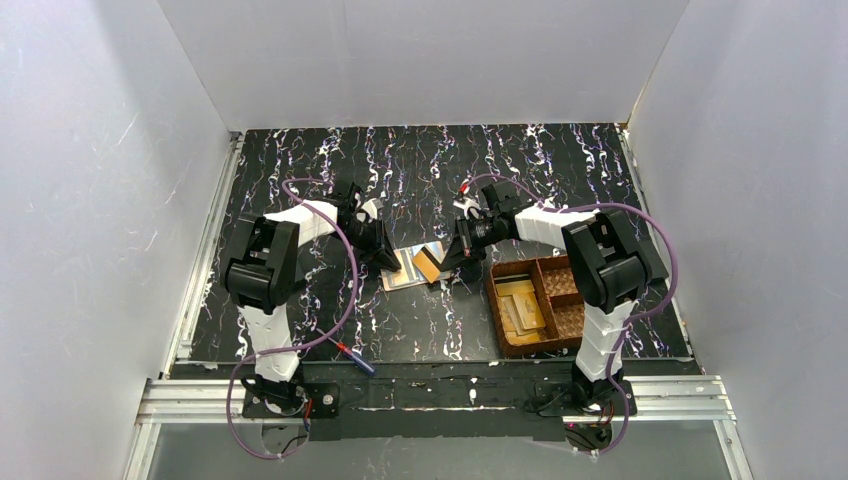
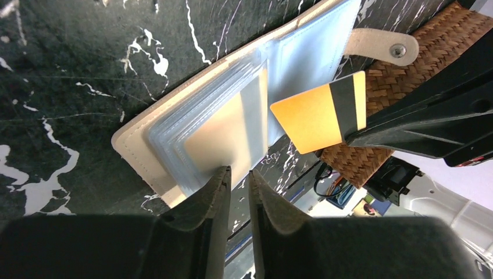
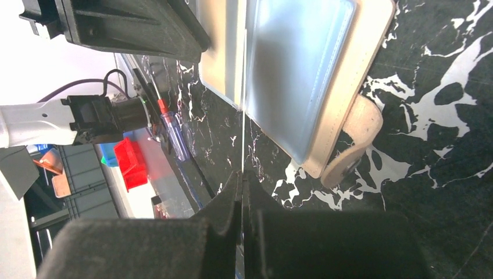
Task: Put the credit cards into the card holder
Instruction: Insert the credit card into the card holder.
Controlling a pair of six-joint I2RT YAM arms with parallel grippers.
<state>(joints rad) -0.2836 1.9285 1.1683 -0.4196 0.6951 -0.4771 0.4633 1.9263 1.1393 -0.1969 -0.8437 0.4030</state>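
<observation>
The card holder (image 1: 403, 270) lies open on the black marbled table, showing a cream inner cover (image 2: 136, 145) and clear sleeves (image 3: 296, 70). One sleeve holds a pale card (image 2: 224, 131). My right gripper (image 1: 452, 262) is shut on a gold credit card (image 2: 317, 116) with a dark stripe, held just above the holder's right half. In the right wrist view this card (image 3: 243, 139) shows edge-on, running out from the right gripper (image 3: 242, 174). My left gripper (image 2: 238, 171) stands at the sleeves' near edge, jaws a narrow gap apart with nothing between them.
A brown woven divided basket (image 1: 497, 300) sits right of the holder with more credit cards (image 1: 520, 305) in it. The holder's snap strap (image 2: 383, 46) lies toward the basket (image 2: 401, 75). A blue-and-red-handled screwdriver (image 1: 357, 358) lies near the table's front edge.
</observation>
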